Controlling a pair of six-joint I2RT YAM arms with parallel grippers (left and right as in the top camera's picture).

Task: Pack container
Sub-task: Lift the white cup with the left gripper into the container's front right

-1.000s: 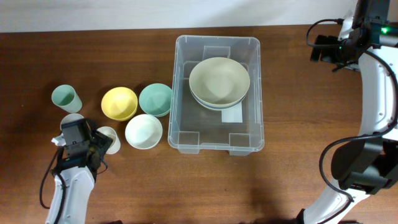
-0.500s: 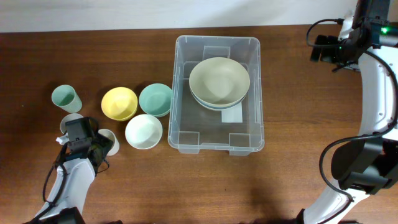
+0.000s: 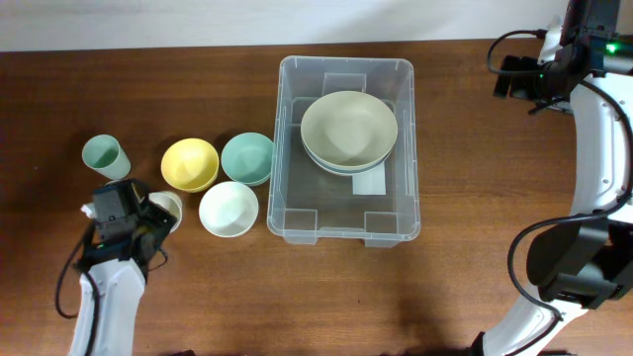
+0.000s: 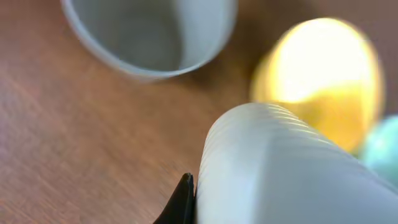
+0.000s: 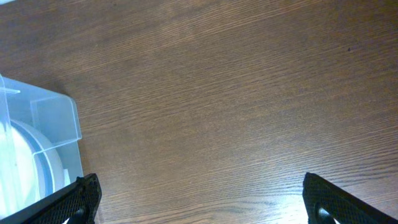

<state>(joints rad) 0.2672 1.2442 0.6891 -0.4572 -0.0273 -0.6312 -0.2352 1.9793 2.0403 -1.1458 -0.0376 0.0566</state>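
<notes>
The container [image 3: 406, 213], a large clear tub, sits at mid-table with two stacked pale bowls [image 3: 348, 131] inside. My left gripper [image 3: 148, 215] is at the table's left, shut on a ribbed white cup [image 3: 164, 206] [image 4: 280, 174]. One black fingertip [image 4: 185, 194] presses against the cup's side. Just beyond it, a second white cup [image 4: 149, 31] stands on the wood. My right gripper [image 3: 514, 77] [image 5: 202, 199] hovers open over bare wood at the far right, nothing between its fingers, with the container's corner [image 5: 56, 124] to its left.
Left of the container sit a yellow bowl [image 3: 190, 164] [image 4: 323, 74], a teal bowl [image 3: 247, 158], a pale mint bowl [image 3: 228, 209] and a green cup [image 3: 103, 155]. The container's front half holds only a white label [image 3: 369, 182].
My left gripper has closed on the white cup and barely moved. The right arm has not moved.
</notes>
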